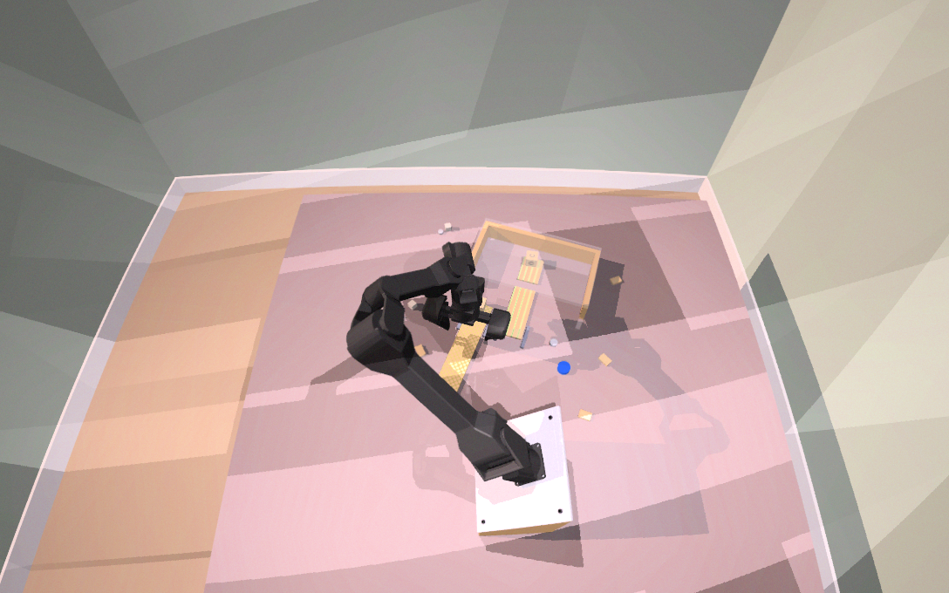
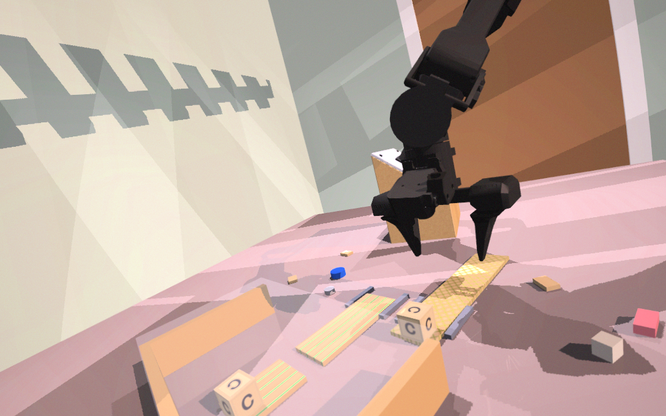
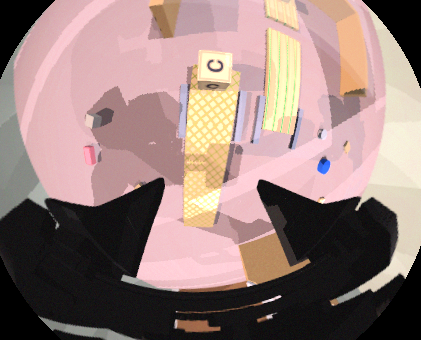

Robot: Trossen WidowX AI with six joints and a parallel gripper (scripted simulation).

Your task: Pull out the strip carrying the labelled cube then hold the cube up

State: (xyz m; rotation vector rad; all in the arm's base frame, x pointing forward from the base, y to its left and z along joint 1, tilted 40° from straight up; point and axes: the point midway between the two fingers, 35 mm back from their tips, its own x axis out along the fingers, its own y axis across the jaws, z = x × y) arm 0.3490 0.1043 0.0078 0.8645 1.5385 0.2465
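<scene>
With the arm (image 1: 426, 390) (image 2: 462, 56) bent at its joints and reaching out from its white-topped base (image 1: 522, 507), I have the gripper (image 1: 467, 320) (image 2: 449, 258) (image 3: 213, 183) pointing down above the check strip (image 1: 456, 364) (image 2: 452, 294) (image 3: 210, 120). Its fingers stand wide apart with nothing between them. From outside, one fingertip seems to come down over the strip's near-base end, though I can't judge from here whether it touches.

The check strip is in one piece and runs between two grey rails (image 2: 458, 321) (image 3: 183, 111). Its cube (image 2: 415, 321) (image 3: 214, 67), marked C, sits on the end farther from the base, beyond the rails; from the top, the gripper hides most of it.

Next to it lies the striped strip (image 1: 520, 312) (image 2: 346, 329) (image 3: 282, 82), with a gap between it and a short striped piece (image 1: 529, 270) (image 2: 281, 385) (image 3: 282, 12). A second C cube (image 1: 532, 257) (image 2: 237, 393) is at the far end of that piece, within the low wooden wall (image 1: 543, 235) (image 2: 206, 330) (image 3: 353, 57). I see the blue disc (image 1: 563, 367) (image 2: 338, 273) (image 3: 323, 166) off to the side, well apart from both strips.
</scene>
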